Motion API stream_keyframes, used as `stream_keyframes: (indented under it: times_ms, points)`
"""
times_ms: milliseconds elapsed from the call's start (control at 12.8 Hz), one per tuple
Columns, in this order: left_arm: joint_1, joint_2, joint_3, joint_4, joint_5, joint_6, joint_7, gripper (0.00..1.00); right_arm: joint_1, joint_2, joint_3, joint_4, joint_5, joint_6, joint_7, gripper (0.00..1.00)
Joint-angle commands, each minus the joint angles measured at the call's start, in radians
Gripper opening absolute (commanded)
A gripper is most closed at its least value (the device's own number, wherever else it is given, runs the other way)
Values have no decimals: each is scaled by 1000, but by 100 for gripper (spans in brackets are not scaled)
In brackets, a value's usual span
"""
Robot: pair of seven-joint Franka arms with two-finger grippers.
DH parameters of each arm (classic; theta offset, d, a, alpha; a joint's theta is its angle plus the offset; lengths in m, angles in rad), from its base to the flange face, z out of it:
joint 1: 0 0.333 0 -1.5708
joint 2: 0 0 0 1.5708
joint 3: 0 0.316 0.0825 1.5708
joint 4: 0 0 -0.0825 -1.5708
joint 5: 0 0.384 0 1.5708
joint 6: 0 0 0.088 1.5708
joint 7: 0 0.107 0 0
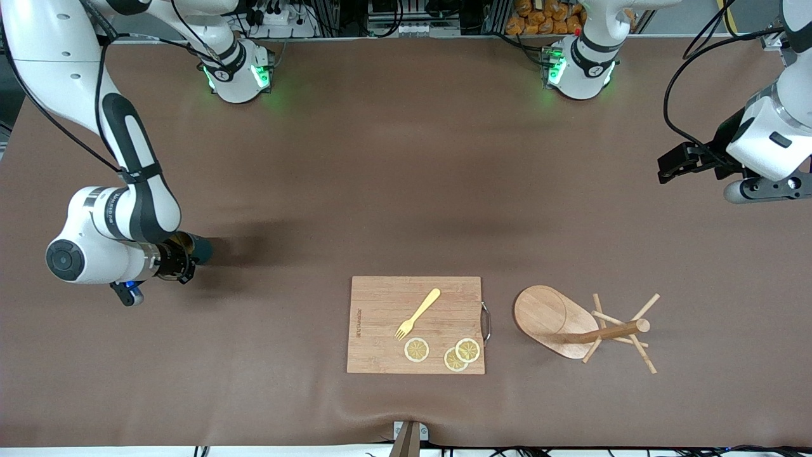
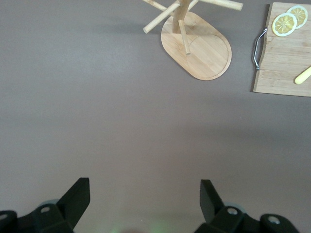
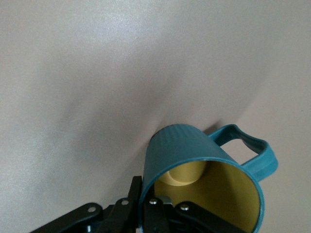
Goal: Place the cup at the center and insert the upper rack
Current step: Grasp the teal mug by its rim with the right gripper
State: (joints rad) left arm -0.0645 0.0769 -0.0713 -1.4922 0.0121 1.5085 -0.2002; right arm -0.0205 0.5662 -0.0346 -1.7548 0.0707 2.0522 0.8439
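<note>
With the right gripper (image 1: pixel 184 263) clenched on the rim of the cup (image 1: pixel 198 248), 1 finger inside the tan interior and 1 outside the teal wall, the step in hand appears to be carrying the cup to the table (image 1: pixel 406 178) centre. The cup sits toward the right arm's end of the table, well apart from the cutting board (image 1: pixel 415 324). Lift straight up before translating, keep the cup level, and lower it fully before releasing; a rim grip is likely to let the cup swing. The left gripper (image 2: pixel 143 201) hangs over bare table toward the left arm's end, fingers released, waiting.

Count: 1 cup; 1 upper rack (image 1: pixel 574 324), standing upright beside the cutting board; 1 cutting board carrying 1 yellow fork (image 1: pixel 418 313) and 3 lemon slices (image 1: pixel 417 350).
</note>
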Motion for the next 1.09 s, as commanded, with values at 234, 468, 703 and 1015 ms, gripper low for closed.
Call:
stream_keyframes:
  times_ms: [234,468,703,1015]
  points:
    - [-6,8,2,24,-4,-21,-7,100,66,-81,15,51,-9,-90,-14,0]
    - [-5,8,1,24,-6,-21,-7,100,140,-163,44,51,-2,-104,-12,0]
    - [-6,8,2,24,-4,-21,-4,100,200,-242,103,49,-2,-128,-3,0]
    - [-5,8,2,24,-4,-21,5,100,267,-295,188,52,63,-167,11,0]
